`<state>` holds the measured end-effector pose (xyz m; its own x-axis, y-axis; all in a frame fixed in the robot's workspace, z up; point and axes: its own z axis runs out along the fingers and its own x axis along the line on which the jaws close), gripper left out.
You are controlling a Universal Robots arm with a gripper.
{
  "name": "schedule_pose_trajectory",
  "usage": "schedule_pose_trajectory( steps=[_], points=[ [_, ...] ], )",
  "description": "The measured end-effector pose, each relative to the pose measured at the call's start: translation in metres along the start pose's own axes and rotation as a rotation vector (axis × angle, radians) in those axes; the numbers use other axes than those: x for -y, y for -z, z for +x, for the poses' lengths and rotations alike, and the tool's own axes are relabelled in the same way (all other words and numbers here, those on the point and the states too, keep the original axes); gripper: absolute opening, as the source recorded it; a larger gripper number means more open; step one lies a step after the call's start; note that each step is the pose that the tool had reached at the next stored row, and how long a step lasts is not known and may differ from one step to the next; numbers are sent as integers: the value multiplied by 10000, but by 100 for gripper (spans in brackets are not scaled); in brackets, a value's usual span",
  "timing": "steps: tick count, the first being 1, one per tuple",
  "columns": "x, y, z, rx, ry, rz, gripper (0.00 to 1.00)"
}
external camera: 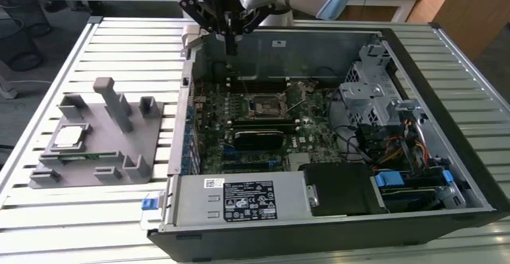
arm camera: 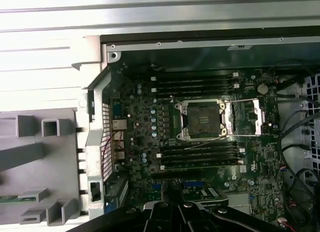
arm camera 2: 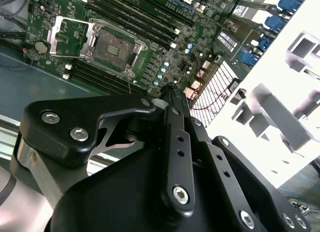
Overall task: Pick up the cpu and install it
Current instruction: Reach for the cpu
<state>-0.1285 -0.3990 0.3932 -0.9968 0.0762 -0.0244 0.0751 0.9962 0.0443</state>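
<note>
The cpu [external camera: 68, 135], a small silver square, lies flat on the grey fixture [external camera: 100, 174] at the exterior view's left, outside the computer case. My gripper [external camera: 231, 50] hangs above the far edge of the open case [external camera: 335, 228], well away from the cpu, its black fingers [arm camera 2: 172, 99] shut together with nothing between them. Below it on the green motherboard, the square socket [external camera: 263, 104] stands open and bare. Both wrist views show the socket [arm camera 2: 112, 47] [arm camera: 202, 119] with its metal load plate [arm camera: 245, 114] folded back beside it.
Black memory slots [arm camera: 197, 82] flank the socket on two sides. A green memory stick [external camera: 80, 154] lies on the fixture near the cpu. Grey fixture posts [external camera: 111, 100] rise beside it. A drive cage [external camera: 371, 91], cables and a power supply [external camera: 239, 198] fill the case.
</note>
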Motion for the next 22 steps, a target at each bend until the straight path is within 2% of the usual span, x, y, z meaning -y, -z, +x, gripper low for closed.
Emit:
schedule_pose_trajectory(
  steps=[22],
  points=[
    [15, -4, 200, -10, -1, 0, 11]
  ],
)
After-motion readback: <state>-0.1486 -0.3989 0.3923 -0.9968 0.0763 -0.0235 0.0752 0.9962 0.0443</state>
